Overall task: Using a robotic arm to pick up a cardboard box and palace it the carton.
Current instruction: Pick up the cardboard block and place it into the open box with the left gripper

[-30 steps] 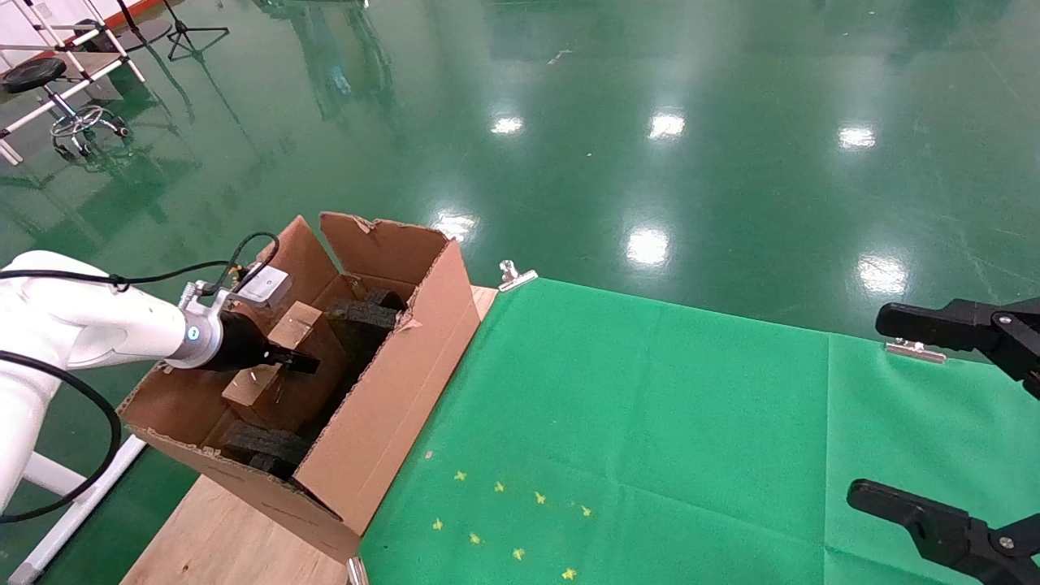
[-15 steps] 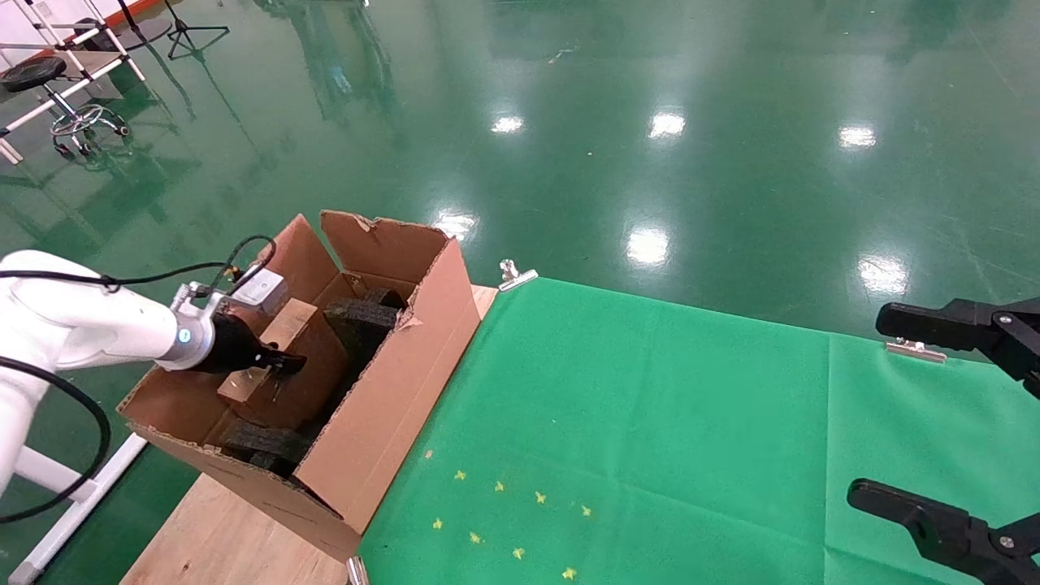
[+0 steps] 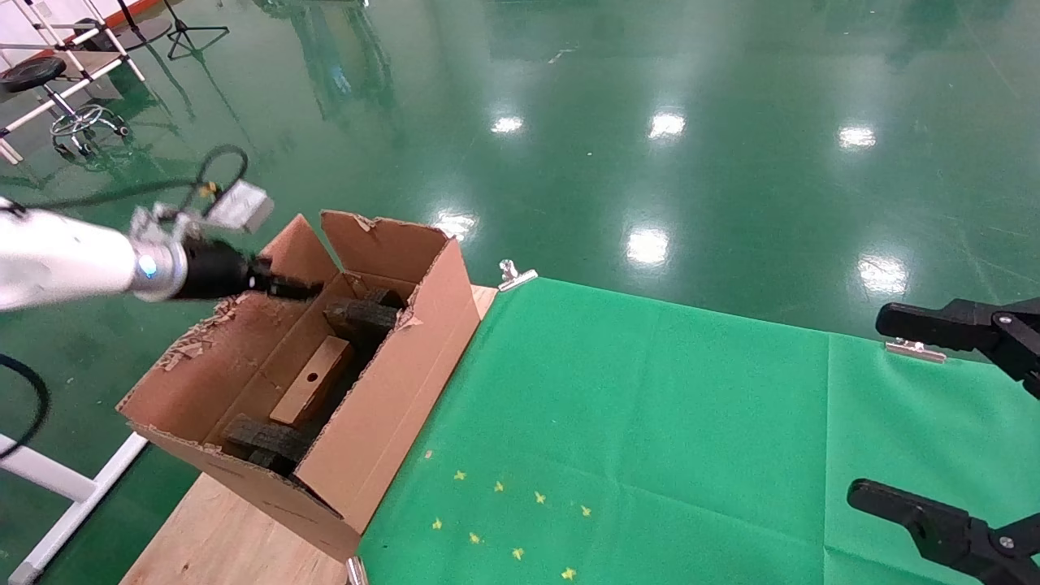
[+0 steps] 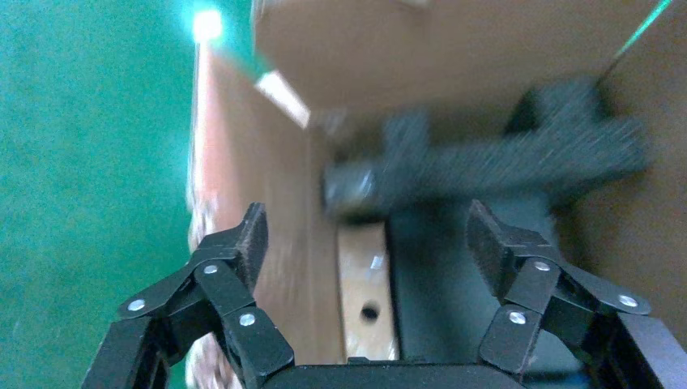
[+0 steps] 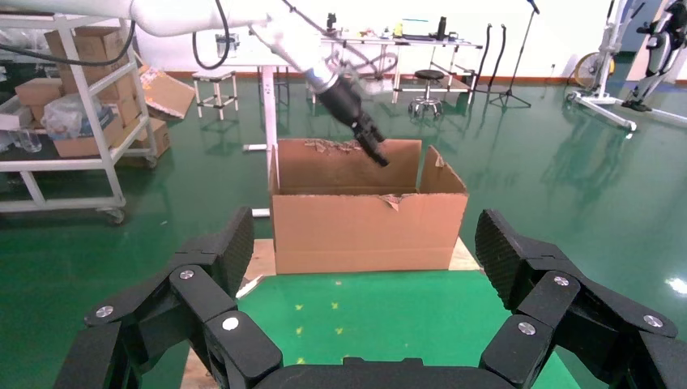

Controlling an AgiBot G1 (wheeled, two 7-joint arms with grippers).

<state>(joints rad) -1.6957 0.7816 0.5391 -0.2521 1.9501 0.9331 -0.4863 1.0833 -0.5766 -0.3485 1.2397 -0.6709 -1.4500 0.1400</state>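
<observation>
Now my left tool (image 3: 284, 286) hangs spread and empty above the carton's (image 3: 382, 422) left flap. The cardboard box (image 3: 312, 392) lies inside between black foam pieces (image 3: 361, 313), long axis along the carton, lower end hidden. Right tool (image 5: 360, 267), spread, sits parked over the green surface (image 3: 650, 422).

Looks like a robotics lab or test hall: glossy green epoxy floor (image 3: 731, 162) mirroring ceiling lights, metal shelving cart (image 5: 73, 121) stacked with cardboard boxes, rolling stools (image 3: 49, 81), tripod stands (image 5: 510, 57), long workbench (image 5: 389, 44) along a white wall, green cloth (image 3: 691, 422) clipped onto a wooden tabletop (image 3: 219, 540).
</observation>
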